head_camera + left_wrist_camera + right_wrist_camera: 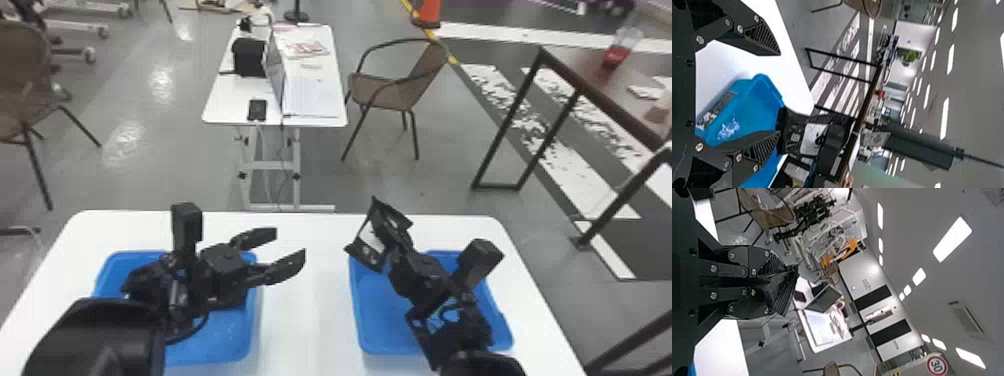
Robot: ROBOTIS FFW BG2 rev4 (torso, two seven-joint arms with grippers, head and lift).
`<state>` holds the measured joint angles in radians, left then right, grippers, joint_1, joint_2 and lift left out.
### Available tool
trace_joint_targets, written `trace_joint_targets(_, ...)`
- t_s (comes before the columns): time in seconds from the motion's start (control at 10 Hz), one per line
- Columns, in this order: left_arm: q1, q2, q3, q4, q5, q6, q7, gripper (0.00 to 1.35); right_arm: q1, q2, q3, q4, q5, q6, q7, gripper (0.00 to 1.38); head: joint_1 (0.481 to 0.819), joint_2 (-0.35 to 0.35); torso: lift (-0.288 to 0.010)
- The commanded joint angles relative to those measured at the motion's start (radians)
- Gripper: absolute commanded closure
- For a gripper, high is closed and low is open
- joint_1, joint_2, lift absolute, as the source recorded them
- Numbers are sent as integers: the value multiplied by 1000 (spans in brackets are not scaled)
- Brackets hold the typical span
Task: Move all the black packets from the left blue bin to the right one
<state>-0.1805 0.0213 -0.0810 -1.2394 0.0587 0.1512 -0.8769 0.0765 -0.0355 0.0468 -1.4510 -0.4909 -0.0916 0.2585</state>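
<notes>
Right pincer: you have it (378,235) pressed nearly together, pinching one black packet (783,286) whose edges stick out past its fingers (736,304).
Black packet: you'll find it right between those fingertips, held up above the far-left corner of the right blue bin (382,320); from your left pincer (291,243) it sits well apart.
Left pincer: yours is spread, nothing between its fingers; it reaches across the left blue bin (217,342), tips pointing past that bin's right rim, over the white tabletop (306,310).
Writing: you can see printed sheets (310,97) on the farther white table (227,107), and a round red-ringed sign (937,365) bearing print in the right wrist view. You get a pale patch at the held packet in the head view, but you can't tell whether it is a label.
Inside the right bin: your left wrist view gives you a mottled white-and-blue patch (728,129), too blurred to name.
Count: you have two pincers, two blue bins side by side on one tabletop, and one packet pinched. How many packets lie in either bin, you can't tell, since your arms hide part of both.
Behind: you face two brown chairs (395,95) and one orange cone (428,12).
</notes>
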Motion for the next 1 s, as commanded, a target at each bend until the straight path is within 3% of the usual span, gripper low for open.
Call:
trace_joint_targets(0.0,96,-9,93,-114,6,50,61,-2,-37,-3,-82,123,5,15,1,1268,695,-143,0)
trace_joint_targets(0.2,168,-3,195,-170,43,42,82,-2,-107,-38,-137,350,-14,23,1,1260,695,-143,0)
trace_joint_targets(0.3,180,14,208,-170,63,18,82,50,-141,-57,-151,437,-6,23,1,1243,695,-144,0)
trace_joint_targets(0.4,184,26,218,-175,61,4,84,203,-159,-81,-154,500,-49,23,-1,978,695,-143,0)
trace_joint_targets(0.5,194,23,242,-195,21,7,84,280,-155,-84,-174,492,-72,24,1,460,695,-148,0)
trace_joint_targets(0.6,205,9,282,-221,-49,48,84,303,-133,-70,-191,442,-97,-5,1,51,695,-153,0)
trace_joint_targets(0.7,205,8,313,-222,-99,87,81,305,-101,-54,-191,359,-140,-37,2,45,695,-152,0)
trace_joint_targets(0.9,217,23,336,-222,-151,122,73,306,-34,-20,-191,181,-140,-56,2,234,695,-120,0)
